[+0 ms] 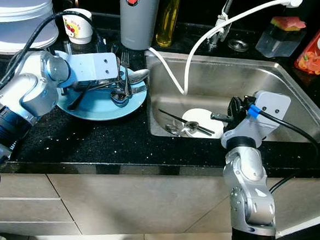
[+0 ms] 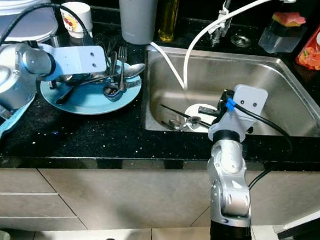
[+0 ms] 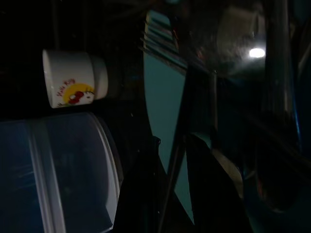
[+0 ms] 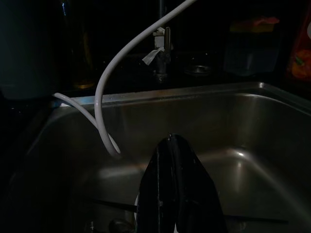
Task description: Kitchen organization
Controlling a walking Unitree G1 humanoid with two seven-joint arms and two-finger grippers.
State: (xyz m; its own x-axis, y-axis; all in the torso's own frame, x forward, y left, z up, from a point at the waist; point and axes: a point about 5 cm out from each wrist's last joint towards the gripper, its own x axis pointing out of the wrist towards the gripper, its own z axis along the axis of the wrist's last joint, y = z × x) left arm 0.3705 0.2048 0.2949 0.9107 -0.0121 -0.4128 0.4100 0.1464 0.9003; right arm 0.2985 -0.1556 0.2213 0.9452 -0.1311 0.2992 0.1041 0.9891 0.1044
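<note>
Left gripper point(image 1: 116, 83) over blue plate point(image 1: 97, 107), can't tell its grip | right gripper point(image 4: 177, 194) closed, empty, above sink point(image 1: 294, 85) | I'd open wide, descend squarely onto a spoon point(image 1: 191, 125).

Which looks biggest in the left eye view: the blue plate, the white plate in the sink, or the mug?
1. Blue plate, clearly largest.
2. White plate and mug look alike; cutlery covers part of the plate, so no ranking.
</note>
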